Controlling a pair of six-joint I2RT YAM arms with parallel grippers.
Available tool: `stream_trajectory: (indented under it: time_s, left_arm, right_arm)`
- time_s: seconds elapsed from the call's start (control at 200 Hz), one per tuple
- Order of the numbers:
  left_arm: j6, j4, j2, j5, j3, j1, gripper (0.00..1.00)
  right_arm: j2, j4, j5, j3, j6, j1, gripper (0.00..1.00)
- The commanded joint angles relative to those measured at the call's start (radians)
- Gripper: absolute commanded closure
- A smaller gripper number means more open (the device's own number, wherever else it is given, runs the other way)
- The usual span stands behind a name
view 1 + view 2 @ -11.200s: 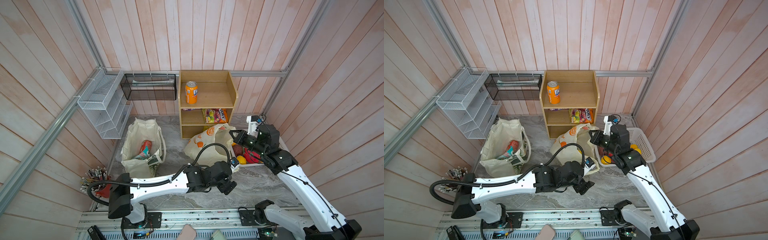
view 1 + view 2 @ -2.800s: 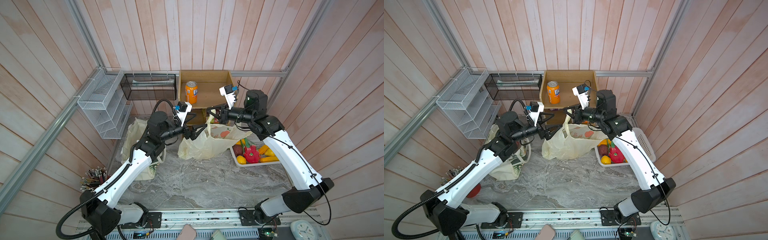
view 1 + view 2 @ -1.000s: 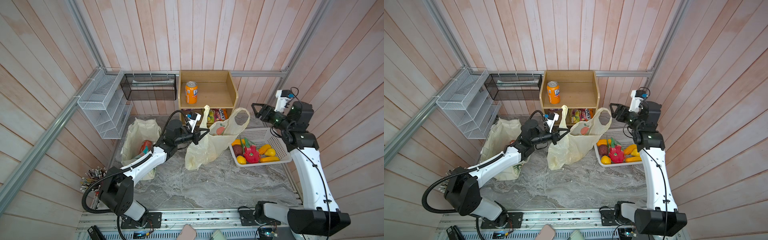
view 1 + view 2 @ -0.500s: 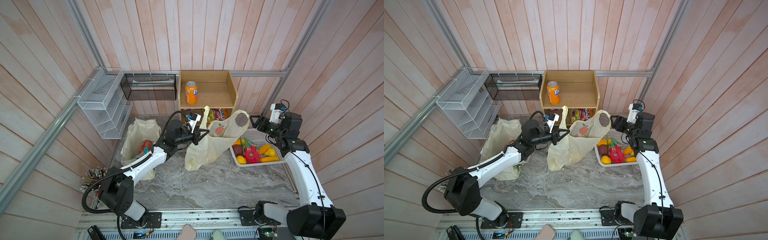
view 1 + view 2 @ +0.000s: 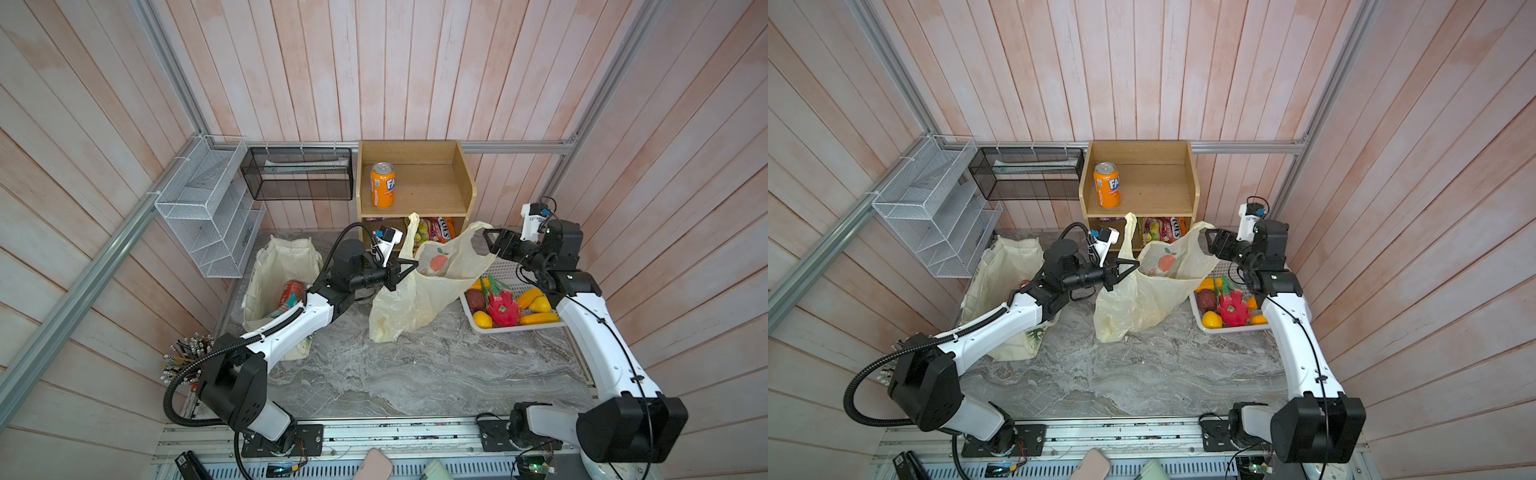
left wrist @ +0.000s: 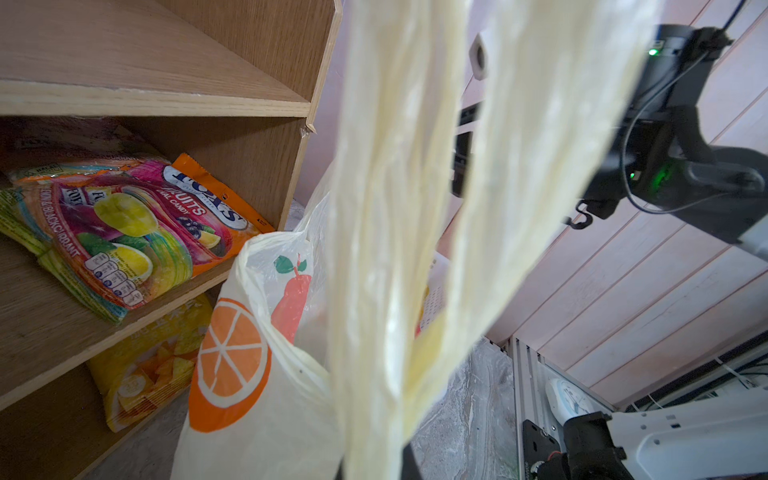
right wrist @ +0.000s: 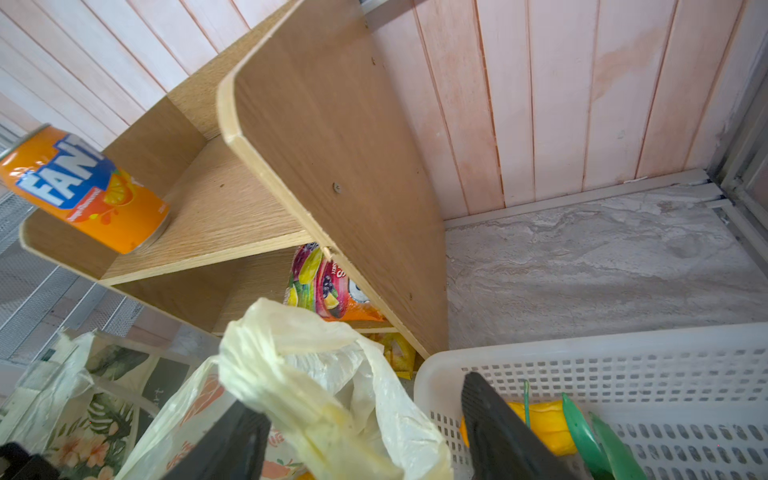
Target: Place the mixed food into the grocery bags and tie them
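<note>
left pincer (image 5: pixel 411 264) clamped on plastic bag (image 5: pixel 415 303) handle, right pincer (image 5: pixel 490 244) spread apart, other handle between its jaws

The plastic bag (image 5: pixel 419 299) is standing at the middle of the desk (image 5: pixel 415 374), just in front of the shelf unit (image 5: pixel 465 187). The tote (image 5: pixel 291 257) is sitting to its left — the drink can (image 5: pixel 292 293) lying inside — and the basket (image 5: pixel 515 328) is resting just beside it on the right. A soda can (image 5: pixel 382 185) is standing on the shelf unit's top board, candy packets (image 5: pixel 436 228) lying on the board below. The left end effector (image 5: pixel 411 264) is holding the bag's left handle up; the right handle is hanging between the parted fingers of the right end effector (image 5: pixel 489 243).
</note>
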Motion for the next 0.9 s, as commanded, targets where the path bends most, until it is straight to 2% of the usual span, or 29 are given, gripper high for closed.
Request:
stream_trajectory:
  time_s: [0.0,0.11,0.205,0.35,0.45,0.55,0.665,0.895]
  left_arm:
    - [0.019,0.003,-0.039,0.005,0.004,0.006,1.00]
    - [0.009,0.005,-0.047,-0.009,0.002,0.018,1.00]
    - [-0.014,0.016,-0.048,-0.041,0.008,0.034,1.00]
    - [-0.030,-0.019,-0.031,-0.092,0.047,0.048,1.00]
    - [-0.114,0.043,-0.037,-0.135,0.005,0.052,1.00]
    - [-0.205,0.076,-0.012,-0.097,0.001,0.050,1.00]
    - [-0.209,0.024,0.006,-0.093,0.038,0.043,1.00]
    - [-0.177,0.009,0.027,-0.094,0.075,0.051,1.00]
  right_arm:
    - [0.053,0.005,0.038,0.088,-0.017,0.002,0.39]
    - [0.062,-0.029,0.008,0.142,-0.021,0.003,0.79]
    - [0.024,-0.053,0.001,0.144,-0.008,0.022,0.99]
    - [-0.053,-0.084,0.025,0.110,0.045,0.104,1.00]
    - [-0.091,-0.088,0.065,0.083,0.089,0.183,1.00]
    - [-0.109,-0.095,0.086,0.072,0.127,0.239,1.00]
    - [-0.107,-0.143,0.118,0.107,0.143,0.302,1.00]
    - [-0.166,-0.169,0.299,0.128,0.210,0.441,1.00]
